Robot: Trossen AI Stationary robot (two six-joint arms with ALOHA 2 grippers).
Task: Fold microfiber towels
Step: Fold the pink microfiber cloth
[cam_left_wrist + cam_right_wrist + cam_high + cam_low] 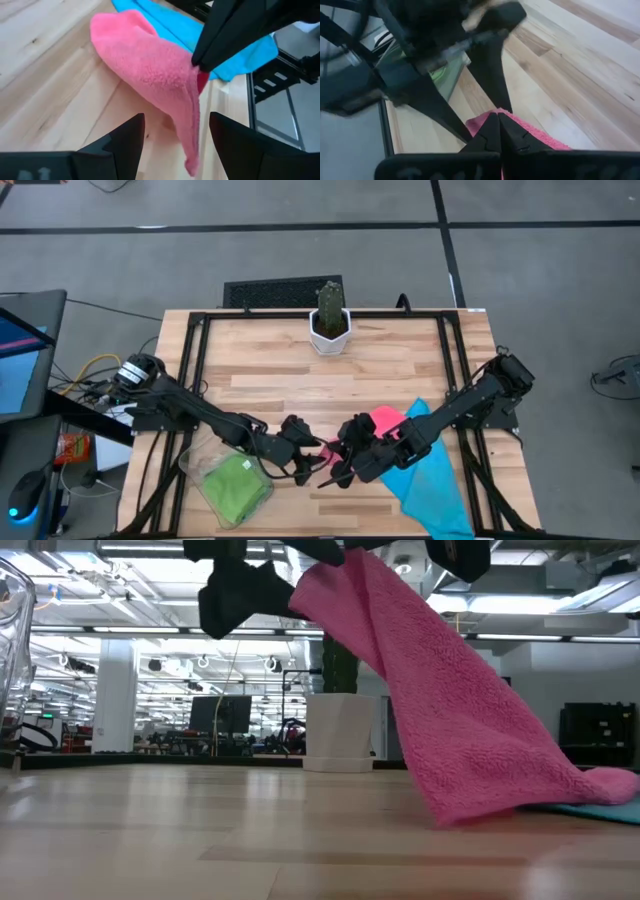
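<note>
green towel (236, 483) in clear bin (196, 463), lower left of high view | left hand (312, 461) lower centre, fingers spread, facing pink towel (385, 420) | right hand (343, 471) just beside it, pressed together pinching pink towel's edge, lifted off desk (300, 380) | blue towel (432, 480) flat, lower right

Three microfiber towels are counted: one pink towel (385, 420), one blue towel (432, 480) and one green towel (237, 483). One clear plastic bin (200, 465), one potted cactus (330, 318) and one wooden bench (300, 370) are seen. Two arms are counted.
</note>
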